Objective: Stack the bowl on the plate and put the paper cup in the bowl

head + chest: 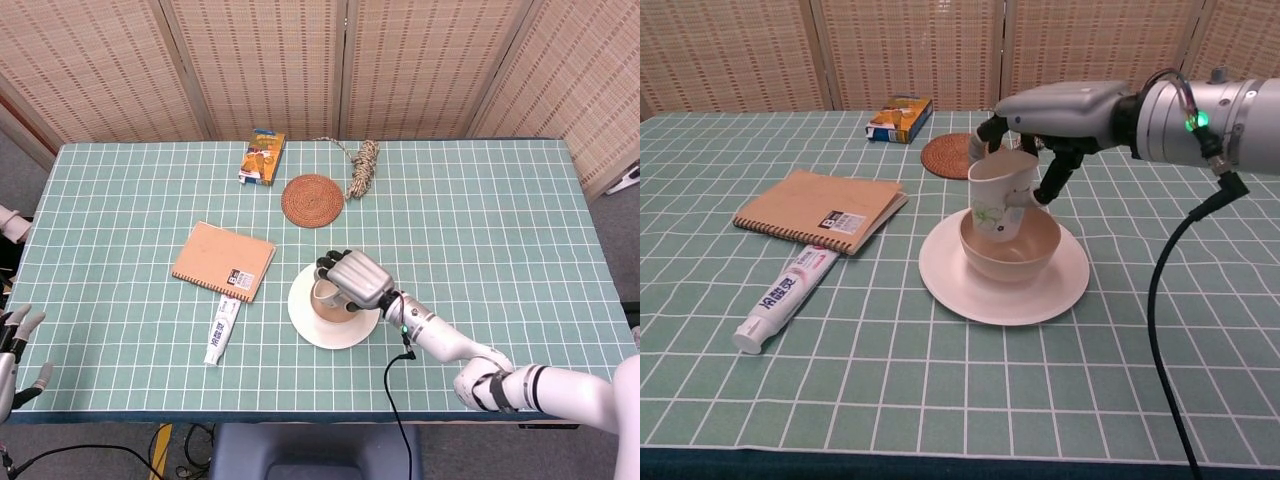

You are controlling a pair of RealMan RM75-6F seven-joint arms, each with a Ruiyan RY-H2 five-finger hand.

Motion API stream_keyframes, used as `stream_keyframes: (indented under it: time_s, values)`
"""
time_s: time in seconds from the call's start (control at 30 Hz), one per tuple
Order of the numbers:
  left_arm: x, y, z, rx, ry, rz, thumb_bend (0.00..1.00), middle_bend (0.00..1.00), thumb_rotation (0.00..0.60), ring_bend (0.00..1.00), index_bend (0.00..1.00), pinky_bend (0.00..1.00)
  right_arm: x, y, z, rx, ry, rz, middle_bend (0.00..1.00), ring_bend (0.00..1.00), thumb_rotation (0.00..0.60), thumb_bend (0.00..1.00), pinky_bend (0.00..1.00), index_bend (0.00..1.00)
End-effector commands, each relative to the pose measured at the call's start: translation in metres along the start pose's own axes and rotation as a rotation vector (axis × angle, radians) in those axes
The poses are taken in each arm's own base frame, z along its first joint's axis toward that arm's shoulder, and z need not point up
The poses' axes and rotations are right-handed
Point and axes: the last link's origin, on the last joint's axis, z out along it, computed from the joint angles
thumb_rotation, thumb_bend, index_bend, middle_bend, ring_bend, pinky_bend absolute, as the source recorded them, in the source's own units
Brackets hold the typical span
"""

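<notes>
Nearest me the left hand (14,350) waits idle at the table edge, fingers apart, holding nothing. Further in, the bowl (1020,252) already sits on the plate (950,280), so only the cup is left: the right hand (1060,112) grasps the paper cup (997,207) from above, tilted, its base inside the bowl, not yet released

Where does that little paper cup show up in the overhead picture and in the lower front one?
Head view: the paper cup sits just below the middle of the picture, mostly hidden under the right hand, over the bowl.
Chest view: the paper cup is near the centre, tilted, held by the right hand with its base in the bowl.
Shared landmark: the white plate under the bowl.
</notes>
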Motion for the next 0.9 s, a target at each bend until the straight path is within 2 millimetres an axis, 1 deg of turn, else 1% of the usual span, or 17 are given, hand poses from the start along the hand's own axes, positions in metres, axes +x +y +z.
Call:
stream_keyframes:
  time_s: [0.03,0.13,0.23,0.3,0.37,0.53,0.63,0.7,0.73,0.83,0.9]
  values:
    - [0.000,-0.001,0.000,0.001,-0.001,0.000,0.34,0.08,0.600,0.09,0.15,0.07,-0.005,-0.002,0.006,0.003,-0.019,-0.016,0.23,0.18,0.600,0.35,0.38,0.30]
    - [-0.001,-0.001,-0.001,0.004,-0.003,-0.002,0.34,0.08,0.600,0.09,0.15,0.07,-0.009,-0.002,0.008,-0.003,-0.039,-0.024,0.21,0.16,0.600,0.35,0.37,0.26]
    - [-0.002,-0.002,-0.001,0.005,-0.003,-0.003,0.34,0.08,0.600,0.09,0.15,0.07,-0.011,-0.001,0.007,-0.012,-0.052,-0.025,0.17,0.13,0.600,0.34,0.33,0.16]
    - [-0.002,-0.002,0.000,0.005,-0.002,-0.003,0.34,0.08,0.600,0.09,0.15,0.07,-0.011,0.000,0.006,-0.016,-0.058,-0.024,0.11,0.09,0.600,0.34,0.29,0.04]
    - [-0.003,-0.001,0.000,0.002,-0.001,-0.004,0.34,0.08,0.600,0.09,0.15,0.07,-0.008,0.000,0.003,-0.018,-0.051,-0.027,0.08,0.08,0.600,0.34,0.27,0.00]
    - [-0.003,0.001,0.002,-0.006,-0.001,-0.005,0.34,0.08,0.600,0.09,0.15,0.07,0.003,0.005,-0.008,-0.033,-0.012,-0.013,0.07,0.07,0.600,0.34,0.26,0.00]
    - [-0.003,0.002,0.004,-0.012,-0.002,-0.005,0.34,0.08,0.600,0.09,0.15,0.07,0.012,0.014,-0.023,-0.069,0.031,-0.003,0.09,0.07,0.600,0.34,0.26,0.00]
    - [-0.002,0.003,0.006,-0.017,-0.002,-0.003,0.34,0.08,0.600,0.09,0.15,0.07,0.017,0.025,-0.039,-0.110,0.064,-0.006,0.12,0.07,0.600,0.34,0.26,0.01]
    - [-0.002,0.003,0.007,-0.018,-0.002,-0.003,0.34,0.08,0.600,0.09,0.15,0.07,0.019,0.030,-0.047,-0.130,0.076,-0.007,0.13,0.07,0.600,0.34,0.26,0.03]
    - [-0.003,0.005,0.009,-0.023,-0.004,0.000,0.34,0.08,0.600,0.09,0.15,0.07,0.022,0.045,-0.075,-0.203,0.108,-0.008,0.17,0.08,0.600,0.34,0.26,0.12]
    - [-0.004,0.007,0.012,-0.029,-0.008,0.000,0.34,0.08,0.600,0.09,0.15,0.07,0.022,0.054,-0.095,-0.257,0.127,0.001,0.20,0.09,0.600,0.34,0.26,0.16]
